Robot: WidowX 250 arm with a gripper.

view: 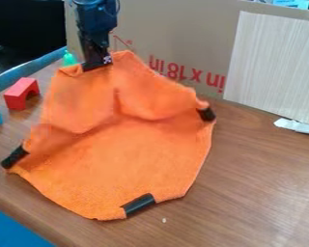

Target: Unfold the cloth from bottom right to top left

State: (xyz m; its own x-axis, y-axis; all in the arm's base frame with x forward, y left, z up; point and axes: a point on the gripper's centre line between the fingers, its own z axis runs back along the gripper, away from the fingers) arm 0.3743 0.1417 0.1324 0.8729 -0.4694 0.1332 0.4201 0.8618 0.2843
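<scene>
We are looking at an orange cloth [121,159] that is lying mostly opened out on the wooden table [260,188], and we are judging the unfolding to be nearly finished. Its near half is resting fairly flat, with dark strips marking the left corner [15,157], the bottom corner [139,205] and the right corner [206,114]. The gripper [97,64] is pinching the cloth's top corner, at the upper left in front of the cardboard [183,29], and the far half is standing up from the table in loose folds. From this slant we are not quite able to tell how high that corner is hanging. What we are seeing left to do is lowering it toward the top left, easing out the creases across the middle, and letting go. The red block [16,98] is sitting beside the cloth, apart from it.
</scene>
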